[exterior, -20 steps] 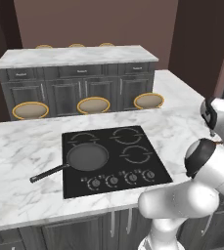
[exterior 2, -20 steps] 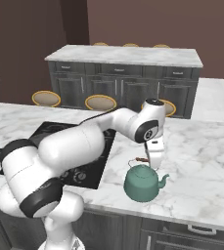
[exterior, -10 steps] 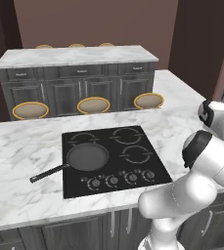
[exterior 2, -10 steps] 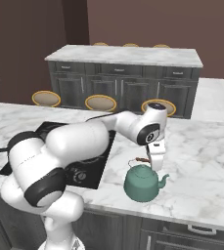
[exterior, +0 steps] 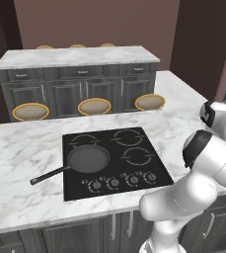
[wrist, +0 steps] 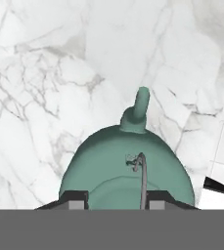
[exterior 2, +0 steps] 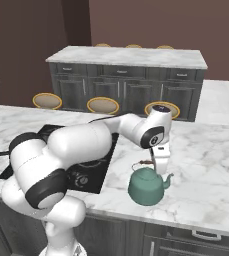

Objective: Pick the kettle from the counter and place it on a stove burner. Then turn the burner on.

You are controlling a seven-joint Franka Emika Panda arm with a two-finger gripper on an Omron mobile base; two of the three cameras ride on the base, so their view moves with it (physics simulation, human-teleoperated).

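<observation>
teal-green kettle point(exterior 2: 147, 187), grey-veined white counter point(exterior 2: 213, 165), black cooktop point(exterior: 113, 160)

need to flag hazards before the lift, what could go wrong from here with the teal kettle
1. The gripper sits over the small rounded teal-green kettle around its thin wire handle; a grip that thin may let the kettle swing or slip.
2. The flat dark frying pan covers one ring of the black glass cooktop; that burner is taken.

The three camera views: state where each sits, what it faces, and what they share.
Left base view: behind-left, facing black glass cooktop; white arm at lower right.
Right base view: behind-right, facing squat teal-green kettle; arm from lower left, gripper above it.
Hand view: looks down onto kettle; dark fingertips at bottom.
Shared: white marble counter.
</observation>
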